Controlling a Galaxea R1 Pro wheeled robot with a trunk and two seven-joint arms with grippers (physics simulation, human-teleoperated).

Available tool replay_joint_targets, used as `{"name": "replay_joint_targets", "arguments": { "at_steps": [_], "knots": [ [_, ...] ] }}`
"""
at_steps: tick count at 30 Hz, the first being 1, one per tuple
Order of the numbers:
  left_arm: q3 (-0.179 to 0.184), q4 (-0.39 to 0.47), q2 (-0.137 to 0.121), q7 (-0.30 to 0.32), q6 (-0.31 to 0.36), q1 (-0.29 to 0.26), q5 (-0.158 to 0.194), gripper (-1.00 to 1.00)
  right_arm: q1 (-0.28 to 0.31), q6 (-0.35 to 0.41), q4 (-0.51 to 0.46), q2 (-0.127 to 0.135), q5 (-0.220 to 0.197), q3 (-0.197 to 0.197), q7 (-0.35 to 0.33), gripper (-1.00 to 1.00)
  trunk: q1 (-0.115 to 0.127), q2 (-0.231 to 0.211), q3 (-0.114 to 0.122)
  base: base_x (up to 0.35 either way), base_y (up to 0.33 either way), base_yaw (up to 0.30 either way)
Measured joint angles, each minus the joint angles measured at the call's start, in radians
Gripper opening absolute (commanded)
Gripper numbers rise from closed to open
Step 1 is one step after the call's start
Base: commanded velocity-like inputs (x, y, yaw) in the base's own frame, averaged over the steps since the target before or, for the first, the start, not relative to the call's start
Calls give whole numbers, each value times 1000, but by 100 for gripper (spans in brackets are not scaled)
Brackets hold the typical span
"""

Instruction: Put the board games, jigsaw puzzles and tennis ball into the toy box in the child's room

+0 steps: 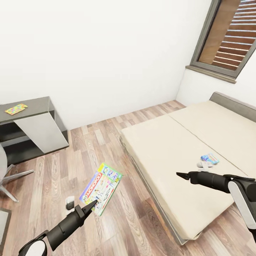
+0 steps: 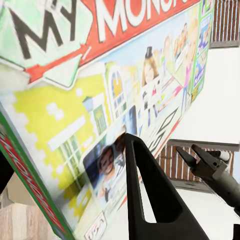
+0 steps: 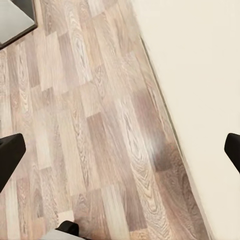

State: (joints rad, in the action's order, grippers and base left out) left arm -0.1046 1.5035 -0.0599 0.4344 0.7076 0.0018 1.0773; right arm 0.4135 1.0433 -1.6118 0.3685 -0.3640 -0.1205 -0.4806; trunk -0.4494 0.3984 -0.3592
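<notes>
Pinching a Monopoly board game (image 1: 101, 188) by its lower edge, the left gripper (image 1: 89, 206) holds the flat box tilted up over the wooden floor (image 1: 99, 142), between the bed (image 1: 185, 149) and the dark grey cabinet (image 1: 32, 124); in the left wrist view a finger (image 2: 150, 190) is seen pressed against the printed face, and such an edge grip is probably chosen because the box is too wide to be spanned. The box is judged to be in carriage toward the toy box. The right gripper (image 1: 182, 175) is held out over the near part of the mattress, and in the right wrist view its fingertips (image 3: 10, 155) stand spread wide with nothing between them, above the line where floor meets bed. This reads as readiness for the next pick, since another board game (image 1: 209, 158), blue, lies flat on the bed farther in, with a small white game controller just beside it. A jigsaw puzzle (image 1: 16, 108) with a bright piece pattern rests flat on the cabinet top, waiting to be collected.
</notes>
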Motion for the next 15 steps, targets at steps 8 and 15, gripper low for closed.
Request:
{"name": "replay_joint_targets", "arguments": {
  "at_steps": [8,15],
  "knots": [
    [0,-8,-3,2,0,0,0,-100,0,0,0,-2,0,-7,0,100,0,0,1,0,0,287],
    [0,-9,-4,-1,-2,0,-4,-100,0,0,0,0,0,-11,0,100,0,0,1,0,0,292]
  ]
}}
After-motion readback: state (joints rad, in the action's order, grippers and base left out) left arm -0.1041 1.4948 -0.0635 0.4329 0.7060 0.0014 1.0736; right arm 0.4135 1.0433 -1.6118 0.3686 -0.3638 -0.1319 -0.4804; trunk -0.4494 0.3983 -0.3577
